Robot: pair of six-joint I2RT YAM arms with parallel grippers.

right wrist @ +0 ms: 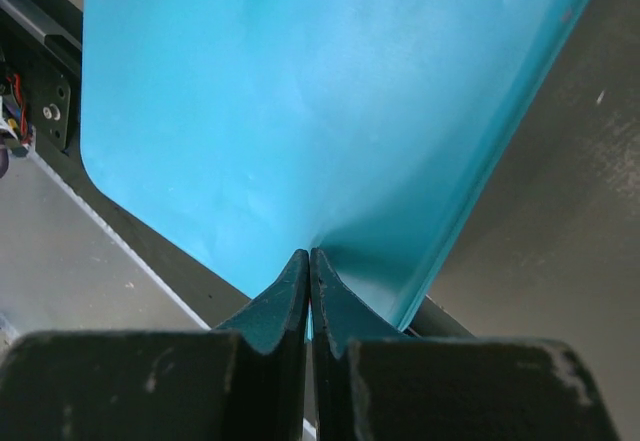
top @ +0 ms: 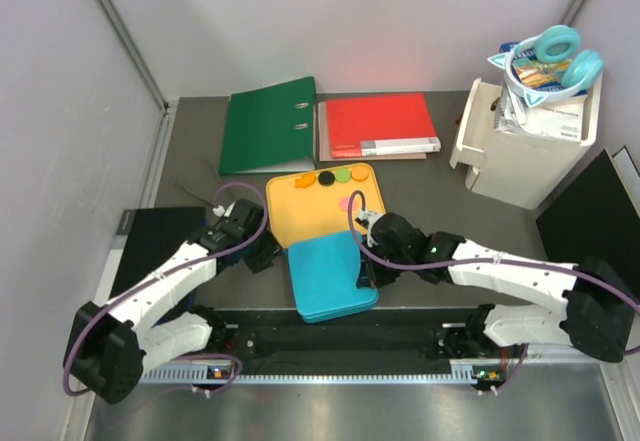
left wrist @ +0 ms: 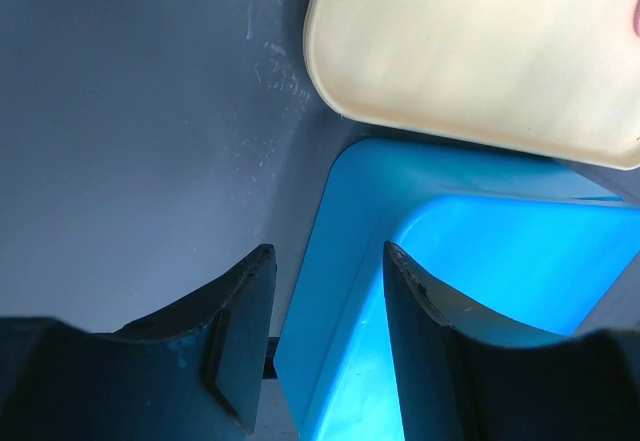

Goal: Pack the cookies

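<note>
Your left gripper (left wrist: 325, 261) stands half spread, its fingers astride the left wall of the blue box (top: 325, 281); you cannot tell whether they touch it. Your right gripper (right wrist: 309, 258) is pressed together, pinching the box's right edge. The cookies (top: 327, 177) lie in the yellow tray (top: 300, 219) just behind, mostly along its far rim

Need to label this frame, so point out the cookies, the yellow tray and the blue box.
cookies (top: 326, 178): top view, on the black one in the row.
yellow tray (top: 312, 219): top view, on its bare floor.
blue box (top: 330, 279): top view, middle of its top face.
</note>
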